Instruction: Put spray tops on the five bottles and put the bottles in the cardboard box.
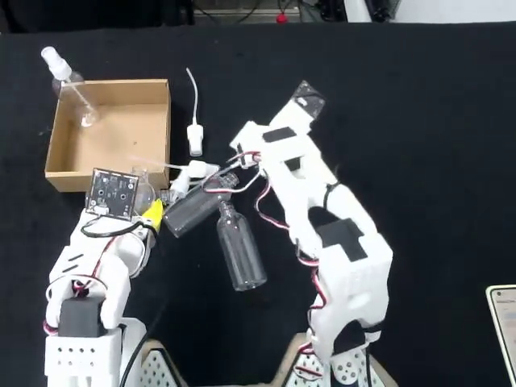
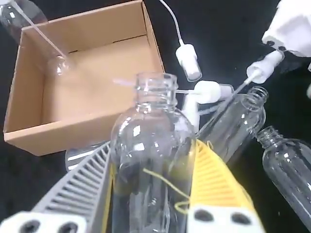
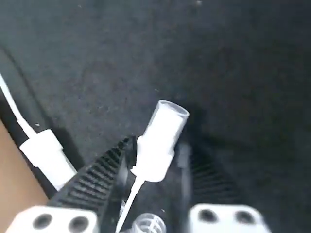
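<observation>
Far left, at the back corner of the cardboard box (image 1: 56, 153): capped bottle (image 1: 66, 81), base inside the box, neck and spray head leaning out over the rim.

Just in front of the box's near right corner: left hand (image 2: 153, 150), clenched on the held bottle (image 2: 155, 111). Clear, upright between the grey and yellow fingers (image 2: 214, 170), neck open, no top on it.

Right of the box, on the black bench (image 1: 419, 121): loose spray top (image 1: 194, 139), lying with its dip tube pointing toward the far edge. Nearer, close beside the box's right wall: second spray top (image 1: 192, 172), on its side, tube pointing toward the box.

Next along, flat on the bench and both uncapped: slanted bottle (image 1: 192, 210), neck up toward the right arm's hand. Just beside it, other bottle (image 1: 240, 248), neck close against the slanted one's side, base toward the arms.

Then the right hand (image 3: 155, 148), poised over the neck end of the slanted bottle, closing on another spray top (image 3: 160, 136) around its collar. Head tilted, thin tube slanting down toward an open bottle mouth just below. Tube tip inside that mouth or only above it: cannot tell.

Far right, at the bench edge: corner of a flat pale device (image 1: 504, 318).
</observation>
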